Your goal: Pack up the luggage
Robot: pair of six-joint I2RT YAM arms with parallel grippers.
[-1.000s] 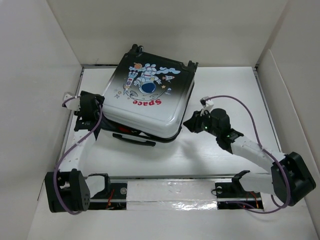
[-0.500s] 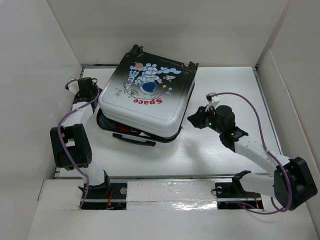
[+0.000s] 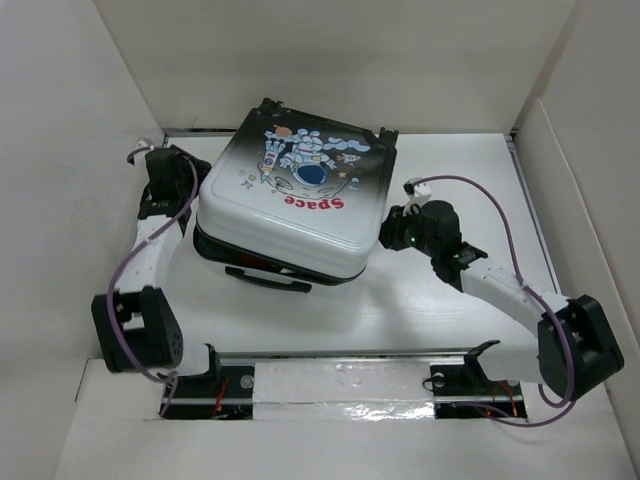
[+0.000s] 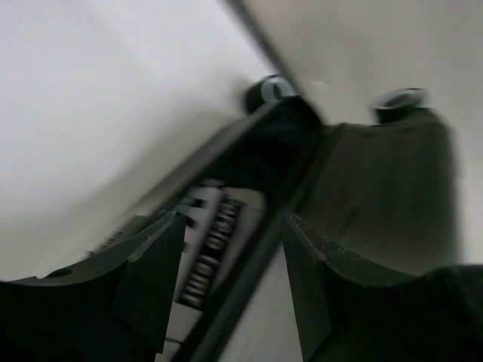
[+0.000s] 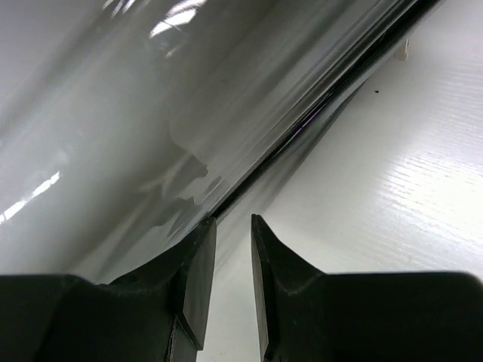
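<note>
The luggage [image 3: 290,215] lies flat mid-table, astronaut and red "Space" print facing up, its white lid resting on the black lower shell. My left gripper [image 3: 160,172] is at its left side, by the near left corner. In the blurred left wrist view, the left gripper [image 4: 234,220] is open and straddles the suitcase's dark seam [image 4: 226,256], with black wheels [image 4: 270,90] beyond. My right gripper [image 3: 392,228] is against the suitcase's right side. In the right wrist view, the right gripper [image 5: 232,220] has its jaws only slightly apart and empty, with its left fingertip [image 5: 204,234] at the glossy white shell [image 5: 136,136].
White walls [image 3: 90,150] box in the table on the left, back and right. A black carry handle [image 3: 268,280] sticks out of the suitcase's near side. A metal rail [image 3: 340,385] with the arm bases runs along the near edge.
The lid has shifted right and tilted up a little over the bottom shell. My right gripper stayed at the suitcase's side. My left gripper moved back along the left side.
</note>
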